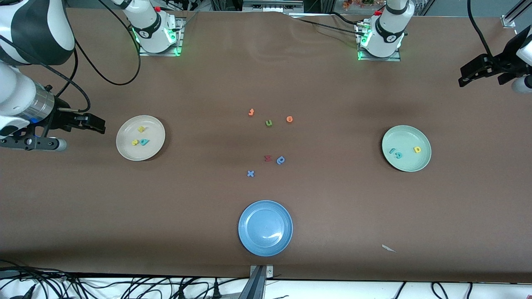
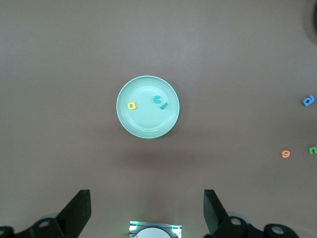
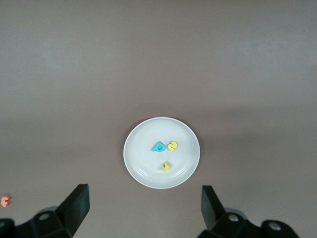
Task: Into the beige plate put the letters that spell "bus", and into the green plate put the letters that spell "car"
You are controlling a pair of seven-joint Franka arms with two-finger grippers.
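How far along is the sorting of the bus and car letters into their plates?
It looks finished. The beige plate holds the teal b and two yellow letters, while the green plate holds teal c, teal r and yellow a. Nothing is in hand: the left end effector and right end effector are open and empty. The spare letters remain mid-table.
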